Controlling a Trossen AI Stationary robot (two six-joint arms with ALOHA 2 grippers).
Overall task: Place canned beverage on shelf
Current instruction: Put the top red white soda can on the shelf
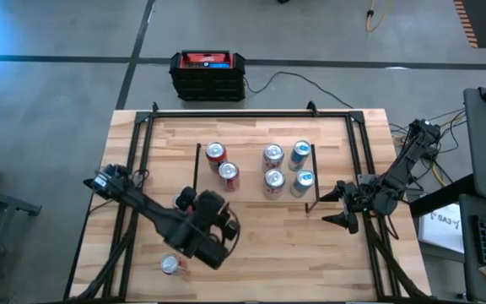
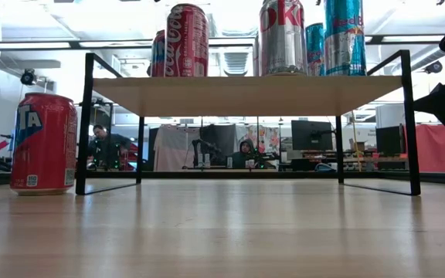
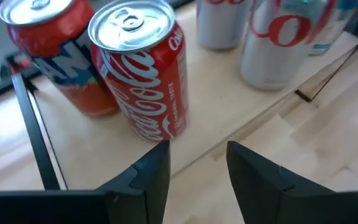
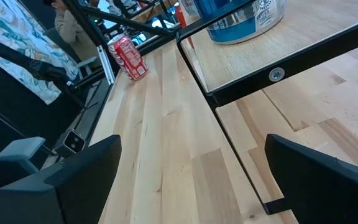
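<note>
Shelf sits mid-table toward the far edge with six cans upright on it: two red at its left end, four silver/blue at its right. Two cans are not on it: one red can stands just off its left end, the other upright on the table near the front-left corner, well clear of the shelf.

Left gripper is just off the shelf's front-left corner, aimed at the red Coca-Cola can on the board. Fingers are partly closed with nothing between them.

Key relation: one loose can lies behind and to the left of that gripper, toward the front edge, long axis vertical, so probably a side grasp. The left arm is far nearer.

Right gripper waits off the shelf's right end, fingers spread, empty.

Open board is in the shelf's middle, between the two groups. The table ahead of the shelf is bare except at the front left.
</note>
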